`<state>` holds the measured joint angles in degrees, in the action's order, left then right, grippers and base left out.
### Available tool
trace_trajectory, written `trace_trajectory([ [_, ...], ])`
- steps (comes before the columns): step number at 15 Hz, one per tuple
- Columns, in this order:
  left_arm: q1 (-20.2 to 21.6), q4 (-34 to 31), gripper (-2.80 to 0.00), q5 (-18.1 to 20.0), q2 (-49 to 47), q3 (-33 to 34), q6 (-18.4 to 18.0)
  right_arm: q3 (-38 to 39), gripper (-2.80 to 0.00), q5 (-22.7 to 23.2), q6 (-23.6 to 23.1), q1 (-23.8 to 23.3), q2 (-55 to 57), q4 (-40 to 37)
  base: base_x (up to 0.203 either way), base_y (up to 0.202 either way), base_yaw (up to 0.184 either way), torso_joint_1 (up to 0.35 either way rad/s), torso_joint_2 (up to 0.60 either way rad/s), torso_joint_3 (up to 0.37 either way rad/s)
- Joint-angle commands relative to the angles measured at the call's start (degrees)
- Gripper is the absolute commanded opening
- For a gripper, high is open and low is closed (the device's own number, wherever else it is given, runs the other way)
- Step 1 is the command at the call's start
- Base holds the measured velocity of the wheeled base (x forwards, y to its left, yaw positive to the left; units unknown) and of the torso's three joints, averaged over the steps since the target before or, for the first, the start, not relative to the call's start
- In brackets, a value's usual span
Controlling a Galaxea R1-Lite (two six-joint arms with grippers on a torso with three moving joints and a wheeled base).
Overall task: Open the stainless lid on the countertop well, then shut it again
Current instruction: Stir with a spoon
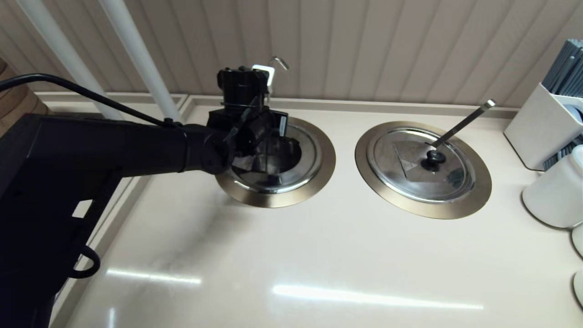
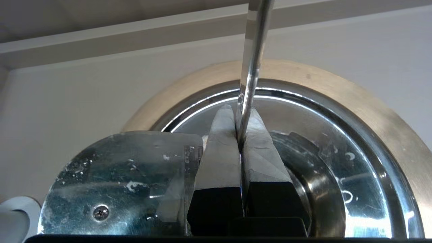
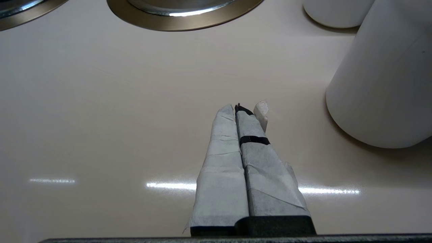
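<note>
The stainless lid's flap is open on the well, whose bronze collar [image 1: 278,200] [image 2: 337,87] rings it. My left gripper [image 1: 272,113] [image 2: 238,111] hangs right over the lid's middle, fingers closed with the thin ladle handle between them. The black knob is hidden under the gripper. The hook-tipped ladle handle [image 1: 278,60] [image 2: 253,50] rises from between the fingertips. My right gripper [image 3: 238,108] is shut and empty, low over bare counter, out of the head view.
The twin lid [image 1: 410,168] sits on its collar [image 1: 478,191] [image 3: 182,23] to the right. White containers [image 1: 555,191] [image 3: 388,84] and a white box [image 1: 542,127] line the right edge. A shiny screwed plate [image 2: 118,182] shows beside the left fingers.
</note>
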<state>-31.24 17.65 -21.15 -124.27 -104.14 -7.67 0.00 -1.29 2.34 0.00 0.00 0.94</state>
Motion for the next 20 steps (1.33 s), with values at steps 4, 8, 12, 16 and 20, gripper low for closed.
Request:
trace_trajectory([
  [4,-0.13,-7.26,-2.80,-0.13,3.50,0.78,-0.16,0.26,-2.80,-0.03,0.03,0.00,0.00,0.03,0.000,0.000,0.000,0.000,0.00,0.000],
  [8,-1.36,-10.82,-2.80,0.31,2.16,-0.11,1.01,0.26,-2.80,-0.02,0.03,0.00,0.00,0.03,0.000,0.000,0.000,0.000,0.00,0.000],
  [12,-3.12,-10.79,-2.80,0.76,-2.42,-4.02,6.27,0.26,-2.80,-0.03,0.03,0.00,0.00,0.03,0.000,0.000,0.000,0.000,0.00,0.000],
  [16,-3.13,-7.34,-2.80,1.36,-5.36,-8.62,11.54,0.26,-2.80,-0.03,0.03,0.00,0.00,0.03,0.000,0.000,0.000,0.000,0.00,0.000],
  [20,-3.21,-5.12,-2.80,1.37,-8.78,-8.69,10.53,0.26,-2.80,-0.03,0.03,0.00,0.00,0.03,0.000,0.000,0.000,0.000,0.00,0.000],
])
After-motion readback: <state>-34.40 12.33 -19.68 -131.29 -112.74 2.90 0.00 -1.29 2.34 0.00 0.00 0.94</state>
